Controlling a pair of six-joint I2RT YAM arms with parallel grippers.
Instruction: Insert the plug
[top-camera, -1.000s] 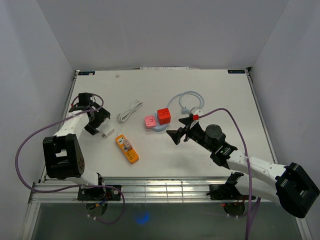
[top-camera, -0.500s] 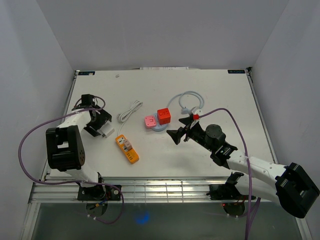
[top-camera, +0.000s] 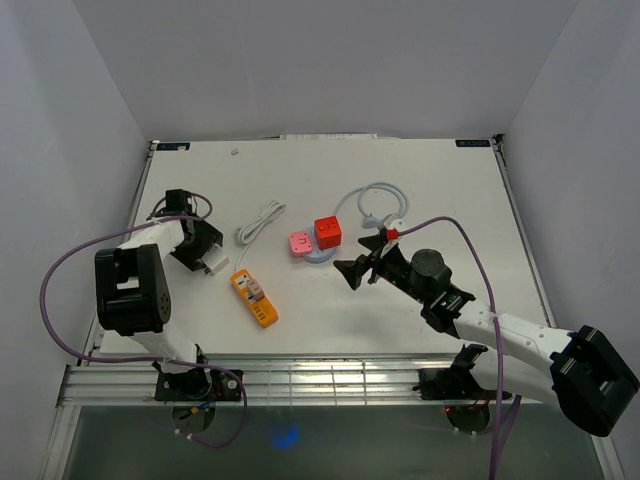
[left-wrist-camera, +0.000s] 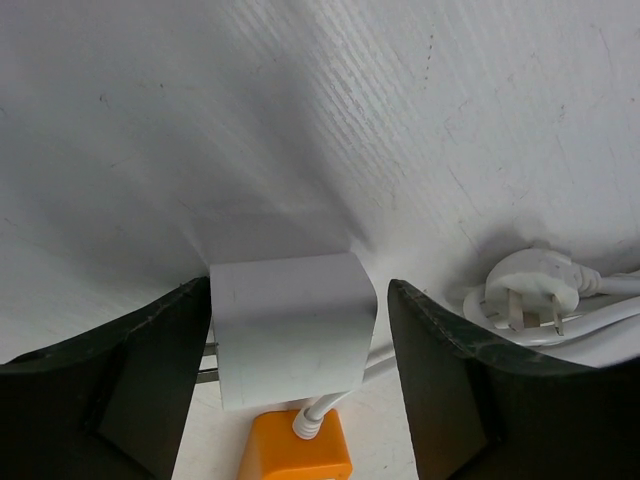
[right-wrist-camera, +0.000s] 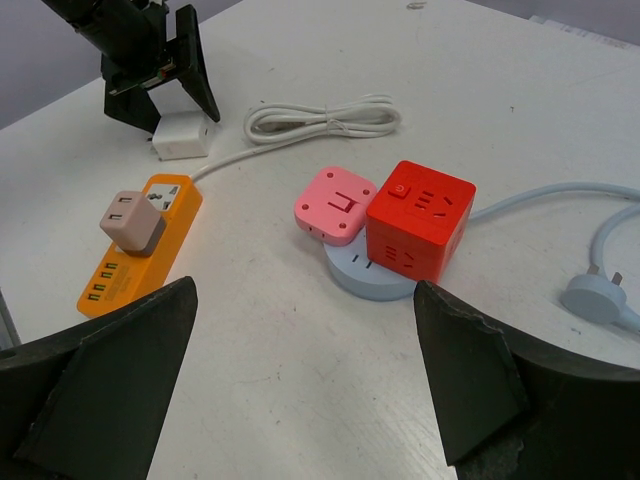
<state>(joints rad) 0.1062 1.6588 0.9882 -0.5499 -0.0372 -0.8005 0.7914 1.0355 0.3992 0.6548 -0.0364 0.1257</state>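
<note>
A white plug block (left-wrist-camera: 290, 325) lies on the table with its prongs pointing left, near the orange power strip (top-camera: 254, 297). My left gripper (left-wrist-camera: 298, 345) is open and straddles the block: the left finger is close against it and the right finger stands off with a gap. In the top view this gripper (top-camera: 207, 258) is at the left of the table. The strip (right-wrist-camera: 140, 245) carries a grey-pink adapter (right-wrist-camera: 133, 222). My right gripper (top-camera: 362, 268) is open and empty, hovering right of the strip.
A coiled white cable (top-camera: 260, 222) lies behind the strip, its plug (left-wrist-camera: 530, 290) just right of my left fingers. A red cube socket (right-wrist-camera: 420, 220), a pink socket (right-wrist-camera: 335, 205) and a round blue base (right-wrist-camera: 375, 275) with a pale blue cord (top-camera: 380, 200) sit mid-table.
The left arm's elbow has swung up and back, and its gripper has edged down around the white plug block. The right arm has not moved.
</note>
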